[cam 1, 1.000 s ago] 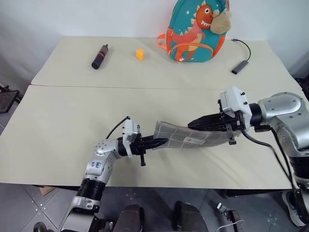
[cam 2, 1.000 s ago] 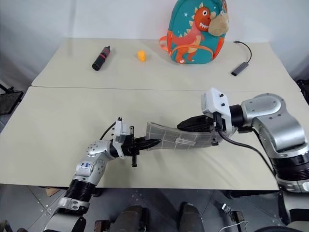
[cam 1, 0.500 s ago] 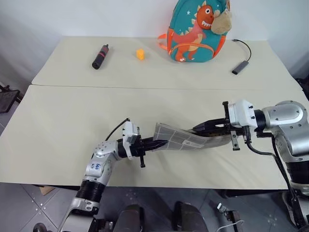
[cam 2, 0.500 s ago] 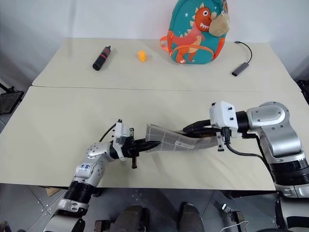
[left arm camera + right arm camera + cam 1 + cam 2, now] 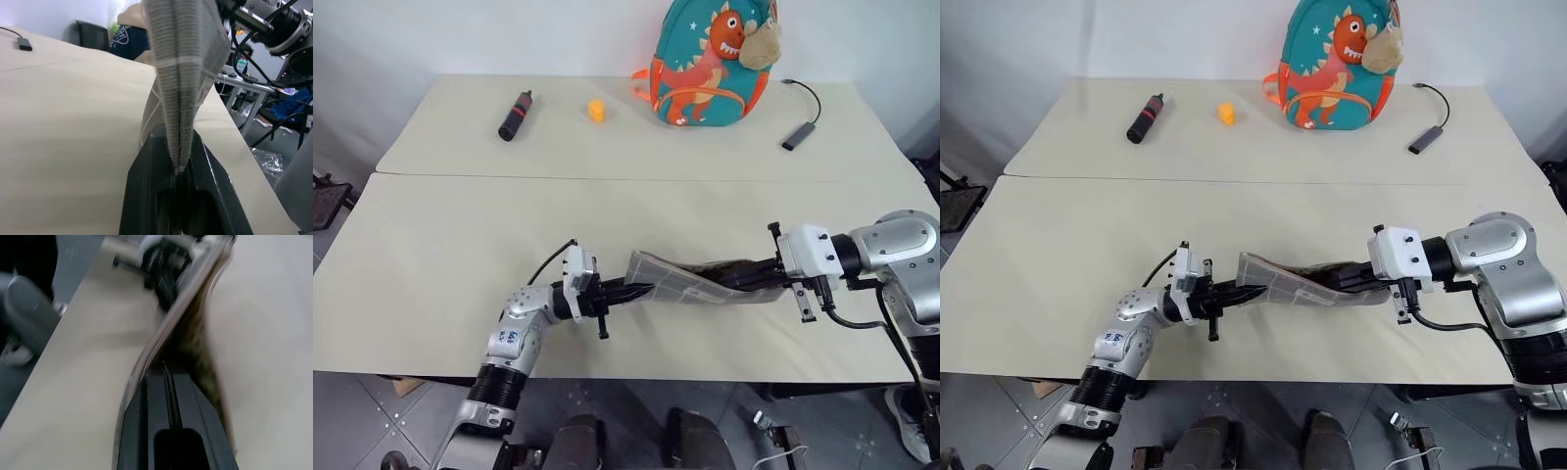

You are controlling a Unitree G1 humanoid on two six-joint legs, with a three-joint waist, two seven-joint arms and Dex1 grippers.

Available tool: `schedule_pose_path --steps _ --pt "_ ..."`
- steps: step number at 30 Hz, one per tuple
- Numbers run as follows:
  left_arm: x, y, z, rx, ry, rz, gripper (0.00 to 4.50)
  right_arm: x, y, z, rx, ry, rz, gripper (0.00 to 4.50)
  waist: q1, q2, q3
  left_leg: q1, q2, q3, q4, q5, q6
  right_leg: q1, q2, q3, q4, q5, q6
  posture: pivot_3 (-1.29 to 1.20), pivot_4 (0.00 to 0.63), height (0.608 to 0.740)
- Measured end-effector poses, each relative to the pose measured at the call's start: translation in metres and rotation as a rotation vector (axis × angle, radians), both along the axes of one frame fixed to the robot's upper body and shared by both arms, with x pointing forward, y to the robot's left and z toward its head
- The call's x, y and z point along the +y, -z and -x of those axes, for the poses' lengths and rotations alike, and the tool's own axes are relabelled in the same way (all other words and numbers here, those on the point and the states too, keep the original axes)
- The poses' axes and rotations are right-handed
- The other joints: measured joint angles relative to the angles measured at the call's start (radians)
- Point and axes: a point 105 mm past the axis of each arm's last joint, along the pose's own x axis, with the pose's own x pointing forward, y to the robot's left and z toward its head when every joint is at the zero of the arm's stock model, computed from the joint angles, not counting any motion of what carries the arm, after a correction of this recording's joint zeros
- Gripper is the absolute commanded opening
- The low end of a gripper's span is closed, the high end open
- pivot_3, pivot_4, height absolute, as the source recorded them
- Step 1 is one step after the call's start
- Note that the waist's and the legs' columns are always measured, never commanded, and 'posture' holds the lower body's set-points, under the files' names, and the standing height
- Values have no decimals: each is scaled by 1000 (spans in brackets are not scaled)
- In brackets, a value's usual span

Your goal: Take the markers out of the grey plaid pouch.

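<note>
The grey plaid pouch is stretched between both grippers, just above the near bench. Left gripper has its jaws clamped on the pouch's left end; in the left wrist view the fabric goes right betw. the black fingers. Right gripper reaches inside the pouch's open right end, jaws together; whether they pinch sth. inside, cannot tell. Markers not seen. On the far bench: black-and-red cylinder, small orange object, teal dinosaur backpack, grey adapter w. cable.
</note>
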Motion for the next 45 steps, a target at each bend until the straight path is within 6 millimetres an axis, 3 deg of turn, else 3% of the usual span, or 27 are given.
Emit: schedule_pose_path --steps 10,13,15,18,23,33,39,45 --pt "-4 3 7 -189 -8 -44 0 17 5 -4 27 168 176 7 1 0 0 0 0 -1 0 0 0 0 0 0 0 0 0 0 150 740" --pt "-3 11 8 -177 -12 -50 0 26 8 1 48 186 189 567 1 0 0 0 0 -1 0 0 0 0 -1 0 0 0 0 0 150 740" --pt "-3 11 9 -184 -10 -51 0 31 14 2 55 192 199 1221 0 0 0 0 0 -1 0 0 0 0 -1 0 0 0 0 0 150 740" --pt "-3 12 10 -182 -9 -50 0 38 22 -4 37 228 208 1221 -1 0 0 0 0 0 0 0 0 0 -1 0 0 0 0 0 150 740" --pt "-3 12 10 -168 -8 -48 0 42 19 -17 -87 249 255 1221 -1 0 0 0 0 0 0 0 0 0 -1 0 0 0 0 0 150 740" --pt "-3 14 9 -128 0 -55 0 54 45 -28 -142 227 384 1221 -5 0 -1 0 0 0 0 0 0 0 0 0 1 0 0 0 150 740" --pt "-2 13 6 -117 -3 -61 0 57 47 -32 -155 206 397 15 -6 -4 -3 2 0 0 0 0 0 2 0 0 1 0 0 0 150 740" --pt "-3 13 7 -106 2 -60 0 58 39 -10 -117 42 283 15 -6 -4 -3 2 0 0 -1 0 0 2 0 0 0 0 0 0 150 740"
